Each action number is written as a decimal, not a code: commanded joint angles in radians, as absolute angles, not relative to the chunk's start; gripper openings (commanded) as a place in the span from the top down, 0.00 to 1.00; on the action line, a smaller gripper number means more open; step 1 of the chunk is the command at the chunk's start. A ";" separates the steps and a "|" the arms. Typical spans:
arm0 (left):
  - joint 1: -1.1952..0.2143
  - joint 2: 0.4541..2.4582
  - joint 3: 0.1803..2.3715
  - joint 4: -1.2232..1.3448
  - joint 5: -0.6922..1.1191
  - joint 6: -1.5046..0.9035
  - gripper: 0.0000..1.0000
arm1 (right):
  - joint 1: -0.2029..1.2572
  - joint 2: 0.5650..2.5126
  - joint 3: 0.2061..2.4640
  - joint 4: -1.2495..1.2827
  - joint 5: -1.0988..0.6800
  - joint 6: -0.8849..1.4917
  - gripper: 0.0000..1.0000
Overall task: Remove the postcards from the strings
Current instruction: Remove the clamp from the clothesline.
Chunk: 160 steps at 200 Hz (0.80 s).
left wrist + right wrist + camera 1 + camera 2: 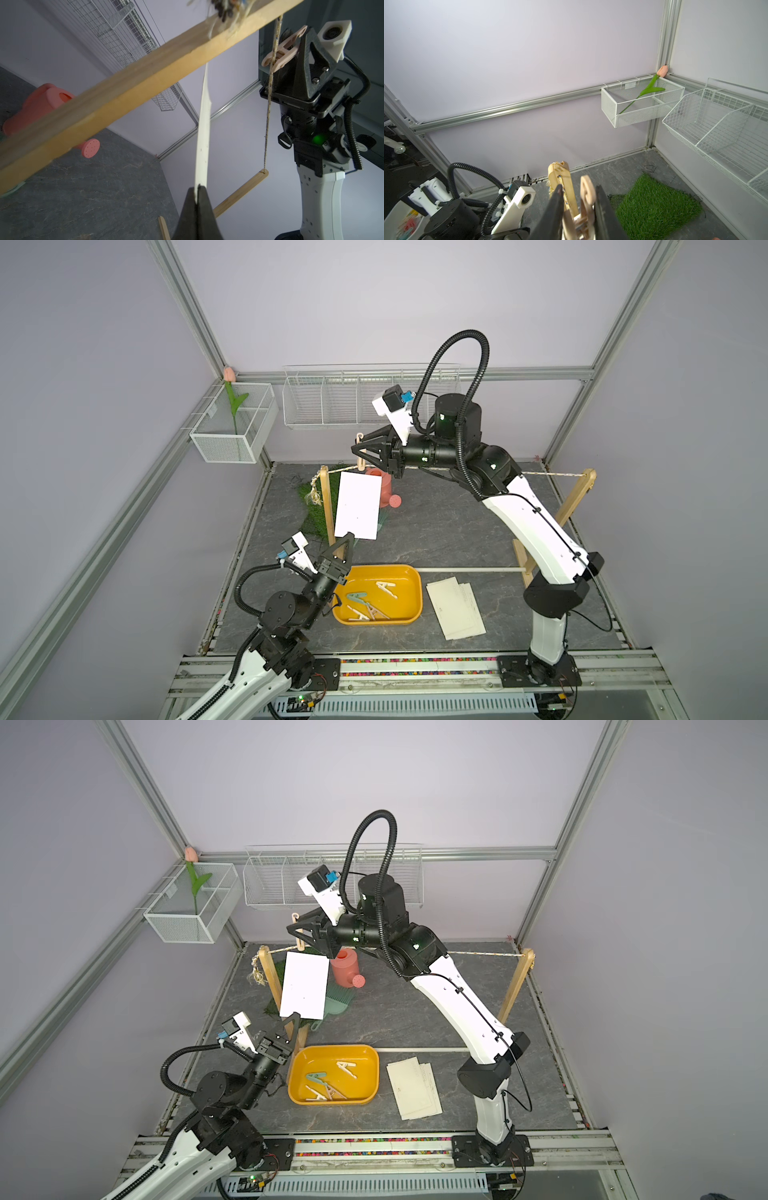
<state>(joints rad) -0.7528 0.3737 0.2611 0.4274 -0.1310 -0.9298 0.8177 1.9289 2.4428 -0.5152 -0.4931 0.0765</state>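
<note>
The left gripper (350, 536) is pinching the bottom edge of one postcard (358, 506). Its two black tips are squeezed tight on the paper. The left wrist view is showing the thin postcard (204, 124) caught right between them. In both top views this postcard is hanging upright in the air, above the yellow tray (419, 593) and a bit past its far side, on the left arm's end.

The right gripper (356, 450) is reaching higher up, further back from the tray. It is closed on a peach clothespin (361, 462), and its fingers are pressing on the pin's two sides. That clothespin (278, 54) is sitting on the string (548, 475), which is running high over the table behind the tray. The top of the postcard is very near the clothespin, but I cannot tell if the pin is biting it.

A pile of postcards (455, 608) is lying flat on the table just beside the tray, on the right arm's side. Some loose clothespins (370, 605) are lying inside the tray. A pink watering can (388, 489) is standing well behind the tray, and the hanging postcard is partly hiding it
</note>
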 commanded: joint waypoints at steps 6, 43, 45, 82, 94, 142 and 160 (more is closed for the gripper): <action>-0.750 0.322 0.252 0.342 -0.054 -0.903 1.00 | 0.808 1.891 2.460 -0.479 -0.407 0.021 0.75; -0.750 0.294 0.285 0.261 0.053 -0.836 1.00 | 0.808 1.806 2.411 -0.467 -0.280 -0.078 0.74; -0.749 0.294 0.288 0.257 0.061 -0.832 1.00 | 0.808 1.801 2.406 -0.465 -0.270 -0.084 0.74; -0.750 0.305 0.353 0.167 0.166 -0.752 1.00 | 0.806 1.716 2.326 -0.446 -0.170 -0.175 0.73; -0.750 0.306 0.375 0.140 0.187 -0.730 1.00 | 0.806 1.703 2.315 -0.454 -0.169 -0.185 0.73; -0.750 0.256 0.505 0.024 0.292 -0.582 1.00 | 0.806 1.476 1.983 -0.393 -0.202 -0.192 0.70; -0.750 0.255 0.585 -0.068 0.342 -0.502 1.00 | 0.806 1.338 1.791 -0.344 -0.203 -0.184 0.69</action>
